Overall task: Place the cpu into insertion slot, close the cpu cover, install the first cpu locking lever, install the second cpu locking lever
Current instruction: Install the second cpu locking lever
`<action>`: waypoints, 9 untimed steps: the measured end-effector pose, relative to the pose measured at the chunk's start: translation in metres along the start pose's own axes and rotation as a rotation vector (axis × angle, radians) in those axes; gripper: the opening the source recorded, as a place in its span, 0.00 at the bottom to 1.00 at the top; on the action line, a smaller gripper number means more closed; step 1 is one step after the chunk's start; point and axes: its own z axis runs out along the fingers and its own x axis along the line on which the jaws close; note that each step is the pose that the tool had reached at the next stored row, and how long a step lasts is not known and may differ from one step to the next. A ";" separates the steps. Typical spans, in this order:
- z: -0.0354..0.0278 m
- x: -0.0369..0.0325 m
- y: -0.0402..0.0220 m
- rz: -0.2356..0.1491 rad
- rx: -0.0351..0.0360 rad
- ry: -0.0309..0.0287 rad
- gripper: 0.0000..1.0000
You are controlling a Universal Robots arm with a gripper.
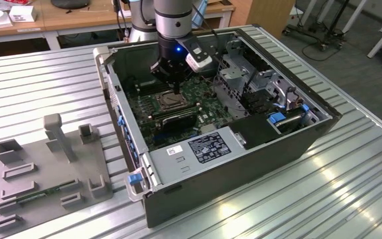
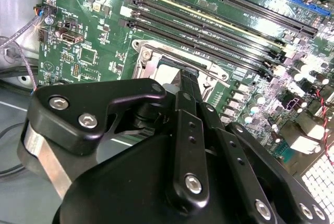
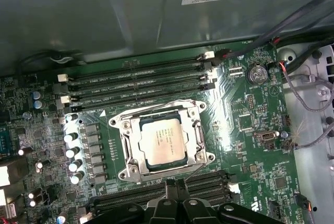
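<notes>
Exterior view: an open computer case (image 1: 244,149) lies on its side on a ribbed metal table (image 1: 45,89). The arm reaches down into the case, and the gripper (image 1: 175,88) hangs just above the insertion slot (image 1: 171,102) on the green motherboard (image 1: 201,107). Whether the fingers are spread or pressed together cannot be told from here. On the table, toward the exterior view's left and well apart from the case, sits a grey fixture plate (image 1: 45,174) with upright blocks.

Second wrist view: the black gripper body and linkage take up the foreground. The fingers (image 2: 189,80) run together to one narrow tip with no gap visible between them and nothing seen pinched. That tip sits over the near edge of the insertion slot (image 2: 156,62). Long black memory slots (image 2: 209,31) run beside the socket.

First wrist view: the cpu (image 3: 163,139) lies flat inside the insertion slot (image 3: 125,130), pale face up, square to the socket. The cpu cover (image 3: 195,130), a silvery frame with a cut-out middle, lies down around the chip. Four memory slots (image 3: 138,80) run on one side of the socket, more on the other, near the gripper (image 3: 177,195). The gripper's tip is beside the socket edge, apart from the chip.
</notes>
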 end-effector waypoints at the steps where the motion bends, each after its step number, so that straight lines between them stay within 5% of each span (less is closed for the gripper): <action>1: 0.0000 -0.0001 -0.0005 0.000 0.0001 0.0000 0.11; 9: 0.0001 -0.0010 -0.0053 0.000 0.0000 -0.0001 0.11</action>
